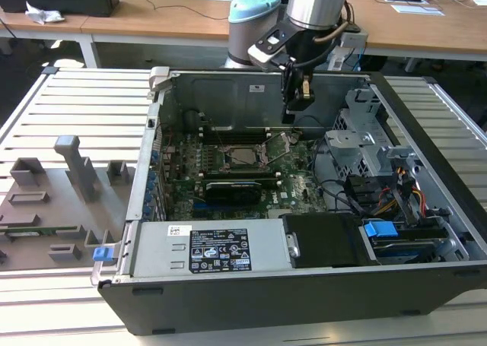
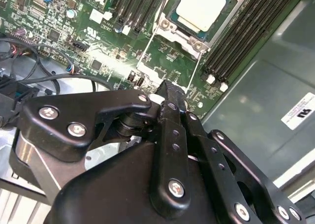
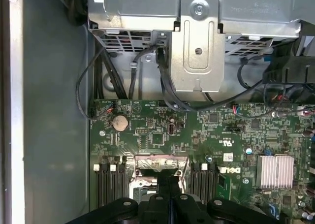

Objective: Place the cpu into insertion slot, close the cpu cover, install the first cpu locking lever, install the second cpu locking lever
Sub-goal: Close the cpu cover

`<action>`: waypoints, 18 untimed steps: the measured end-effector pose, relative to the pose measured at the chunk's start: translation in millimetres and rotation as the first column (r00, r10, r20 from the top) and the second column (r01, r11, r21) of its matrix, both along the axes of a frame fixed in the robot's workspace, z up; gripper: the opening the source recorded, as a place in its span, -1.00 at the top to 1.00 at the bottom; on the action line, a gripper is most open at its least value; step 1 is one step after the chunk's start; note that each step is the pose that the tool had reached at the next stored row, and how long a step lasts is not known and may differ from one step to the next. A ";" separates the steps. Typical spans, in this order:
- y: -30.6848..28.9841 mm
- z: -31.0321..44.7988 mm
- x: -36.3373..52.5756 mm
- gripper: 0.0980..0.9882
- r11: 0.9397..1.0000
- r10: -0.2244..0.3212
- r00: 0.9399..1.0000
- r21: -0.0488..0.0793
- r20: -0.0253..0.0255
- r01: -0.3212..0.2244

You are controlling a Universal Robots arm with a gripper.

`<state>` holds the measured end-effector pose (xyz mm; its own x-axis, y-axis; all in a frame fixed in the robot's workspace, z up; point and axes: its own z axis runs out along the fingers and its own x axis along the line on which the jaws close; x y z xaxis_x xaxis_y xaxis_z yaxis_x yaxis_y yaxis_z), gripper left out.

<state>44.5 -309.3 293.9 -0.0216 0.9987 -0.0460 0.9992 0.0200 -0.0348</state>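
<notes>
The cpu point(image 2: 202, 7) shows its silver top lying flat in the insertion slot point(image 1: 227, 163) on the green motherboard. The silver cpu cover point(image 2: 169, 12) lies down as a frame around the chip. Two thin wire levers point(image 2: 194, 69) stand out loose from the socket's corner; one slants up in the exterior view point(image 1: 280, 150). My gripper point(image 1: 292, 110) hangs above the board, just beside the socket toward the drive cage. Its black fingers are shut together with nothing between them, the tips point(image 2: 166, 86) close over the lever ends. In the first wrist view the gripper point(image 3: 170, 177) covers most of the socket.
Black memory slots point(image 3: 106, 184) flank the socket. A metal drive cage point(image 1: 358, 141) with cables fills the exterior view's right, and the power supply point(image 1: 221, 251) lies along the front. A silver heatsink point(image 3: 275, 171) sits on the board. A grey parts fixture point(image 1: 68, 186) stands left of the case.
</notes>
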 end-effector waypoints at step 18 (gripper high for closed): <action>6.5 -51.3 29.7 0.98 1.000 0.000 1.000 0.000 -0.015 0.000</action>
